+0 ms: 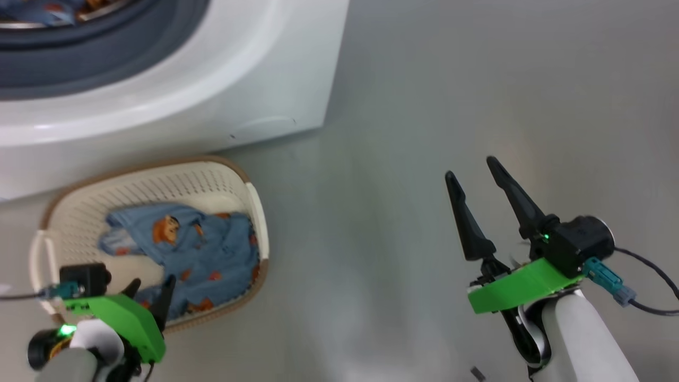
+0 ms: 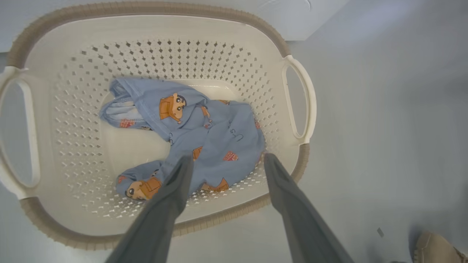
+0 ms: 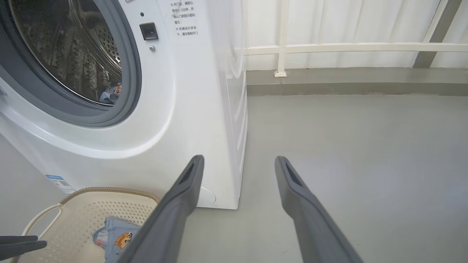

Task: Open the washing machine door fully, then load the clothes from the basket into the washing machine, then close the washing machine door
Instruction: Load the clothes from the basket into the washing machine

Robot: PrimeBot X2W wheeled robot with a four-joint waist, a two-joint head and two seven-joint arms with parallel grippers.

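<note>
Left gripper (image 2: 227, 160), jaws wide and empty, hangs just above the clothes (image 2: 215, 131) in the basket (image 2: 73, 109), nearer than the right gripper (image 1: 470, 167), likewise wide, well apart.

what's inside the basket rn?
The cream-white perforated plastic basket holds crumpled light blue fabric printed with orange-brown cartoon figures, with bare basket bottom showing beside it. Whether that is one garment or several, and anything beneath it, is covered.

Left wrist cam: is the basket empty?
No, one light blue bear-print garment lies crumpled on the bottom of the basket.
</note>
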